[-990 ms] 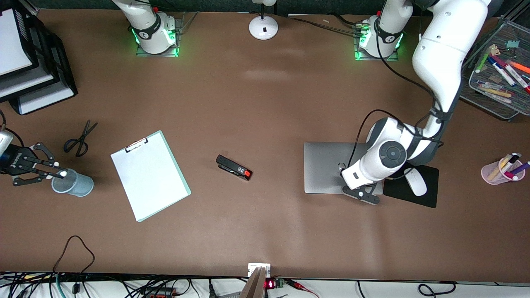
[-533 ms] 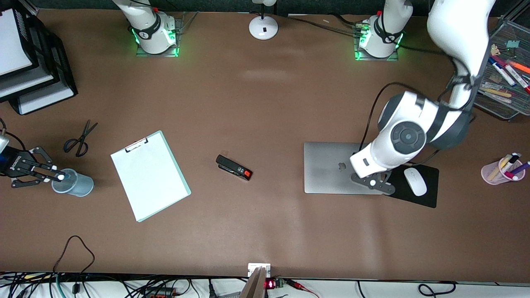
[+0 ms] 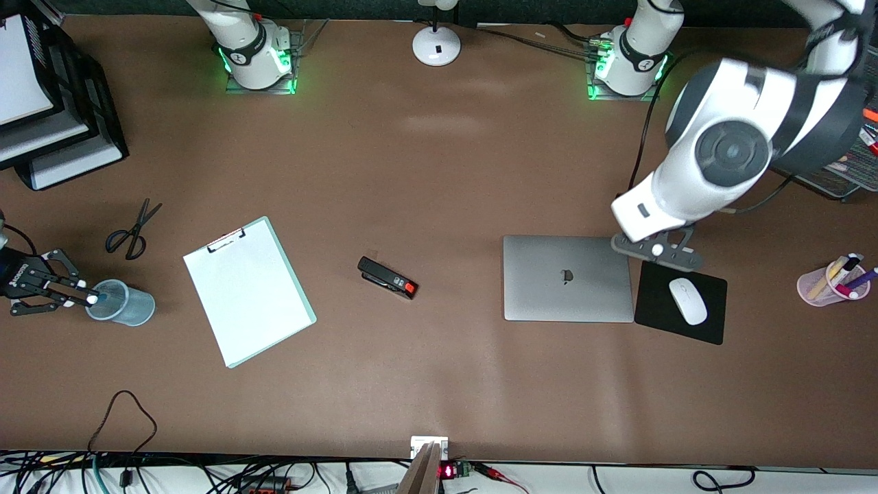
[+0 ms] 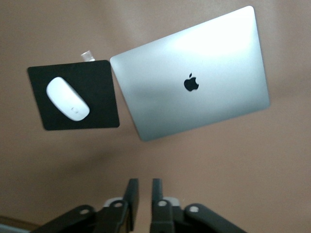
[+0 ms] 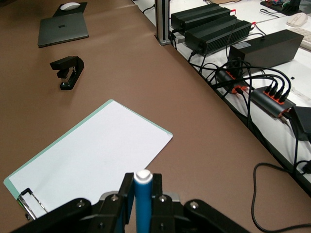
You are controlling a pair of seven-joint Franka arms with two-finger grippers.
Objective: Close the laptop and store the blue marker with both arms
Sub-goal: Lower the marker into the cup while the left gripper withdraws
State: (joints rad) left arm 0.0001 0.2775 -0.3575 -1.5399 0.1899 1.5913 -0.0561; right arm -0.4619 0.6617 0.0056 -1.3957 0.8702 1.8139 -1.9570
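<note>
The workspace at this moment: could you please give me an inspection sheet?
Surface: brown table.
Job's things: laptop closed flat; blue marker in the right gripper.
Clutter: clipboard, stapler, scissors, mouse on its pad, pink cup.
Grippers: right gripper shut on the marker over the blue cup; left gripper slightly open, empty, above the laptop's edge.
Cables: bundles along the table's near edge.
Surroundings: paper trays, mesh tray.

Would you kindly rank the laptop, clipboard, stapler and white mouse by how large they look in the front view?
1. Clipboard and laptop: similar in area, too close to rank.
2. Stapler and white mouse: both far smaller, also alike.
</note>
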